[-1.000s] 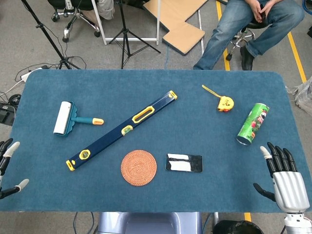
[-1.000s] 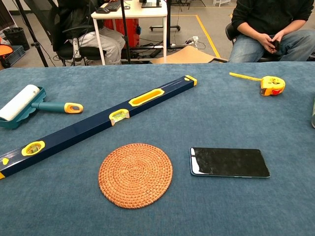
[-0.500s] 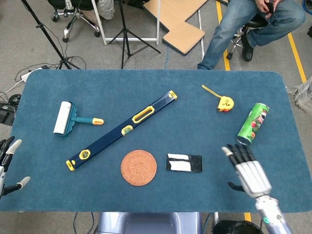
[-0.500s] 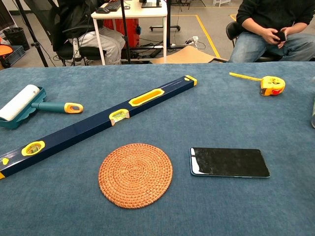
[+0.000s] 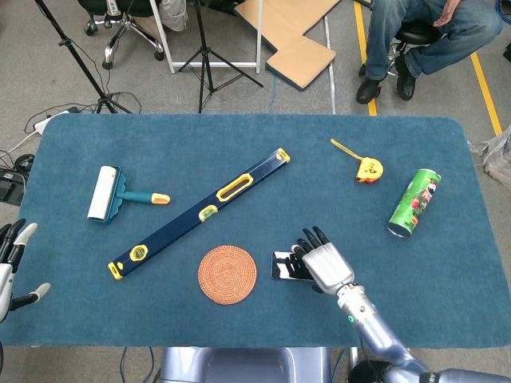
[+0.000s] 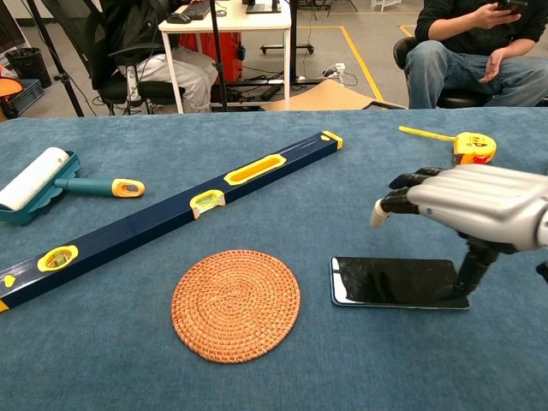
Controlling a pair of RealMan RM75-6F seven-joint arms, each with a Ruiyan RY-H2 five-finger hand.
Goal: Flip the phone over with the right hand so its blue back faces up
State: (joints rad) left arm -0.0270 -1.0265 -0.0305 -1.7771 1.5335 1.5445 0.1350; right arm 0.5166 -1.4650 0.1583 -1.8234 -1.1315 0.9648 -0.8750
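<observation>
The phone [image 6: 390, 282] lies flat with its black screen up, just right of the woven mat; in the head view only its left part [image 5: 285, 266] shows. My right hand [image 6: 473, 205] hovers over the phone's right half with fingers spread and nothing held. Its thumb [image 6: 468, 267] points down onto the phone's right end. From above, the right hand [image 5: 325, 266] hides most of the phone. My left hand [image 5: 11, 267] stays at the table's left front edge, fingers apart and empty.
A round woven mat [image 5: 227, 274] lies left of the phone. A long blue spirit level [image 5: 200, 212] runs diagonally behind it. A lint roller [image 5: 108, 194] is at the left, a yellow tape measure [image 5: 368, 168] and a green can [image 5: 414, 203] at the right.
My right hand has travelled from the table's right front corner leftward to above the phone, thumb now down at its right end. The phone has not moved.
</observation>
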